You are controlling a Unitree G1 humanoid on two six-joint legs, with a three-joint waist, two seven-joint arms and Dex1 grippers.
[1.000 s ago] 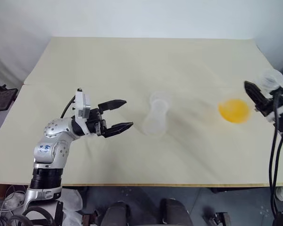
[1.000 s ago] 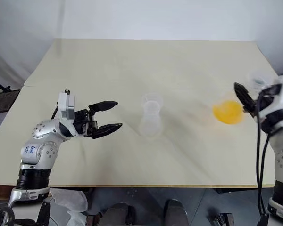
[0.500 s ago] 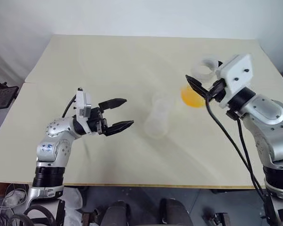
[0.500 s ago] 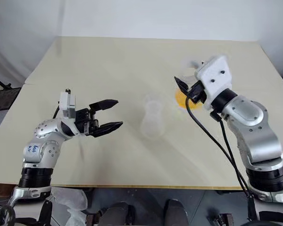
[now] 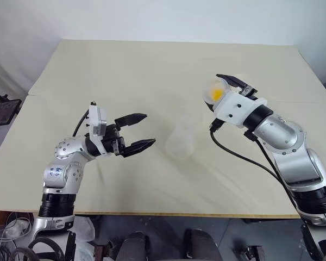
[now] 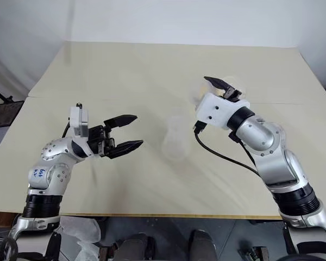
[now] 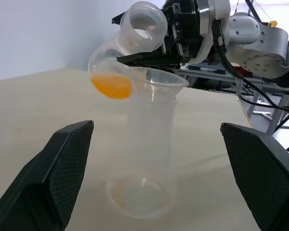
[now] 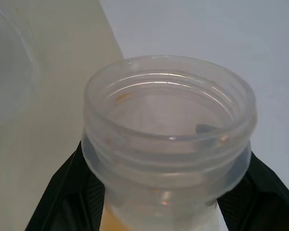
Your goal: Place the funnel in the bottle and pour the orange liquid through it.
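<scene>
The right gripper [image 5: 232, 82] has swung in from the table's [image 5: 152, 65] right edge, clamped on a small translucent whitish plastic bottle [image 7: 130, 33] holding yellow-orange liquid [image 7: 111, 85], now at the tall clear funnel-topped cup's [image 7: 147, 154] one o'clock. The left gripper [image 5: 141, 130] hovers wide open at nine o'clock.

worktop [image 5: 152, 70]: tall cup [image 7: 147, 159] upright near the middle | left claw [image 5: 140, 132] to the cup's left, apart from it | right claw [image 5: 234, 86] to the cup's right, lifted | bottle [image 7: 130, 53] in right claw, tilted beside the cup's rim | orange liquid [image 7: 111, 85] inside bottle
</scene>
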